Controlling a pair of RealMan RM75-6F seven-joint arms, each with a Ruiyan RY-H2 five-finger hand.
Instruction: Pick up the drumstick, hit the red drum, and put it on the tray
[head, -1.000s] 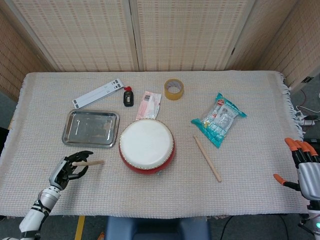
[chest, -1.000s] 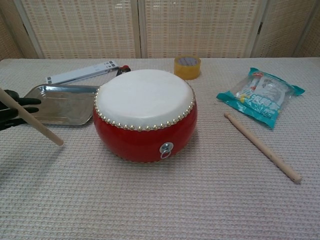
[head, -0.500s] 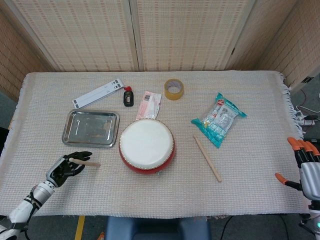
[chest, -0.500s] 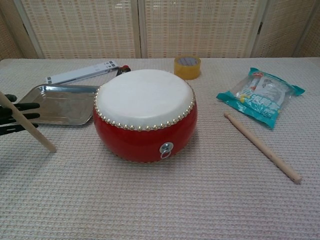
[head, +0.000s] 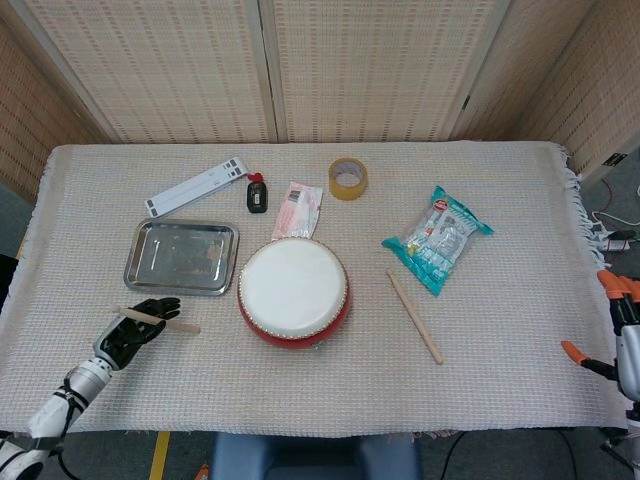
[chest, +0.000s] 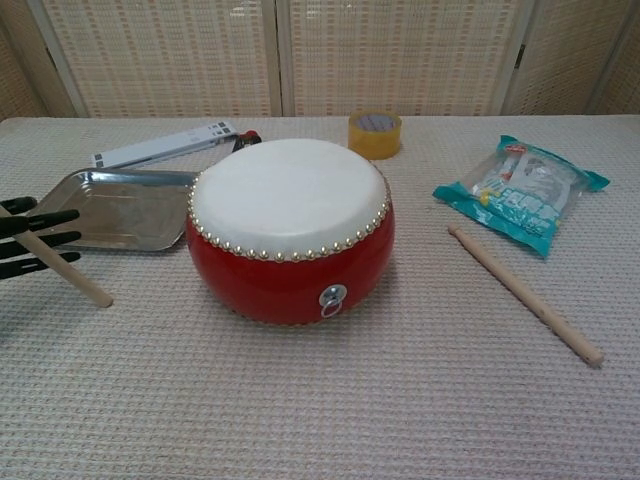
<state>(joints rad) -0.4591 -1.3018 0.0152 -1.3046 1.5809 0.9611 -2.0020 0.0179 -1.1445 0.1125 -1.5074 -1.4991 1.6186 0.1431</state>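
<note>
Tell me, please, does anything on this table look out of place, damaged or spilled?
Nothing is spilled or damaged. The tray holds nothing, and the red drum sits upright. One drumstick is in the left hand, its tip low near the cloth; a second drumstick lies loose right of the drum.

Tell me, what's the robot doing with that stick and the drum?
The robot's left hand holds a wooden drumstick low over the cloth, left of the red drum and just in front of the metal tray. The tray has nothing in it. A second drumstick lies on the cloth to the right of the drum, with no hand on it. The right hand waits at the far right edge, holding nothing.
</note>
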